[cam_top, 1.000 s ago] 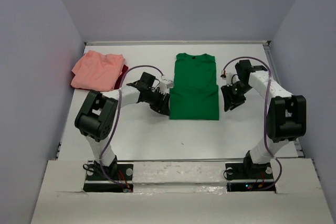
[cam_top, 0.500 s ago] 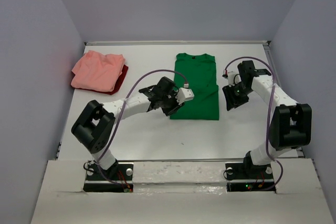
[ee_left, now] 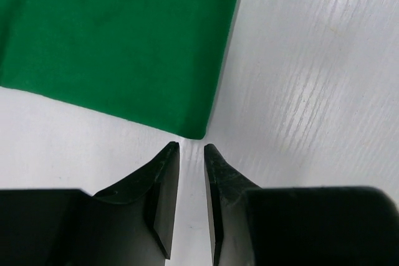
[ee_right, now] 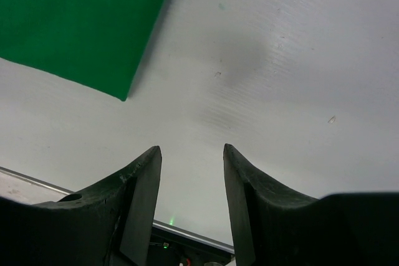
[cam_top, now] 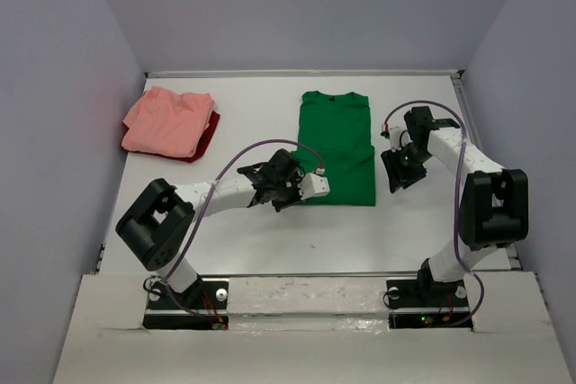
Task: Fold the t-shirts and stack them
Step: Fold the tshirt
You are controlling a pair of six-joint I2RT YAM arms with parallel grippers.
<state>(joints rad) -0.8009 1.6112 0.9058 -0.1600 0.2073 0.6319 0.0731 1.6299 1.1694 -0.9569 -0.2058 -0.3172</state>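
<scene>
1. Jaws of my left gripper (ee_left: pixel 190 147) stand only narrowly apart and empty, tips just short of a near corner of the green t-shirt (ee_left: pixel 118 35).
2. My right gripper (ee_right: pixel 190 149) has its jaws wider apart, holding nothing, over bare table (ee_right: pixel 280 60) beside the other near corner.
3. That shirt lies folded flat mid-table.
4. At the far left, the salmon-pink t-shirt (cam_top: pixel 166 120) sits rumpled on dark red cloth (cam_top: pixel 211 130), well apart.

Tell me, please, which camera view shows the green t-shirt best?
The top external view: it shows nearly the whole green t-shirt, from collar to hem. The left wrist view shows only one corner of it, and the right wrist view only another corner.
</scene>
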